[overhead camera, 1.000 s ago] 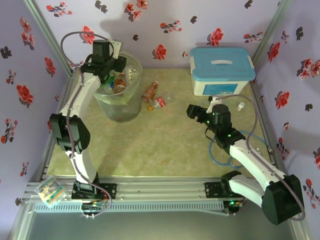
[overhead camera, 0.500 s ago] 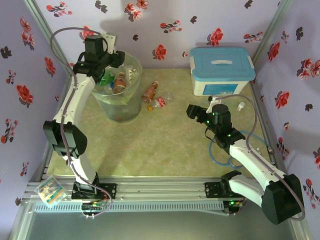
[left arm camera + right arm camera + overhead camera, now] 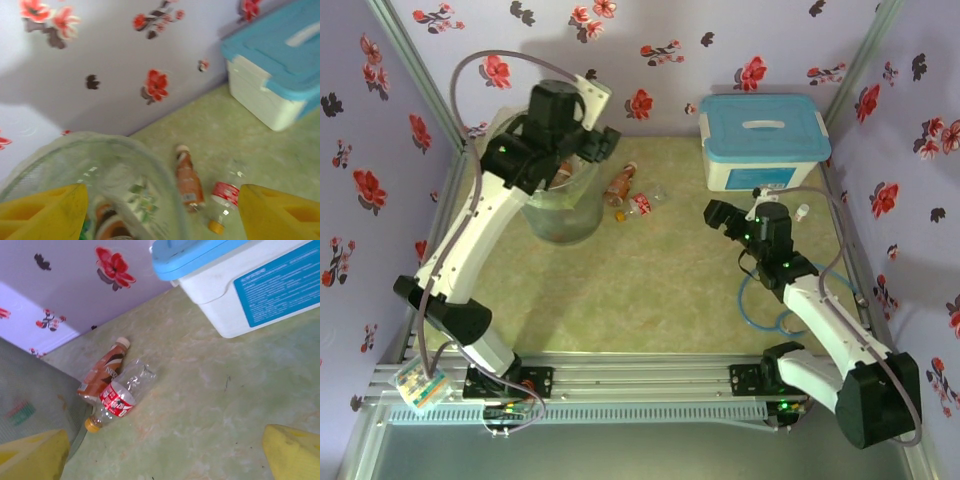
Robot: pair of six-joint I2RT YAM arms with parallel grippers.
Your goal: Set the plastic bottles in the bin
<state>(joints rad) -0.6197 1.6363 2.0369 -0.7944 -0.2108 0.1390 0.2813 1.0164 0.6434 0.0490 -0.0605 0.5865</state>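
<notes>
Bin: the round translucent bin stood upright at the far left of the worktop, close to the floral back wall.
Bottles in bin: several bottles lay inside below the rim; which way they pointed could not be told.
Orange-brown bottle: the orange-brown bottle lay on its side just right of the bin. Its long axis ran near-left to far-right, with the pale cap toward the back wall.
Clear bottle: the red-labelled clear bottle lay on its side just right of the orange-brown one and roughly parallel to it. It pointed the other way, its orange cap toward the near-left and the bin; the two seemed to touch at that end.
Left gripper: the left gripper hung above the bin's right rim, its fingers spread wide with nothing between them.
Right gripper: the right gripper was spread wide and empty, well above the worktop, facing the two loose bottles from the right.
Edges: the white box with a blue lid filled the far right corner.
Open room: bare worktop lay between the right gripper and the loose bottles, and across the whole near middle.
</notes>
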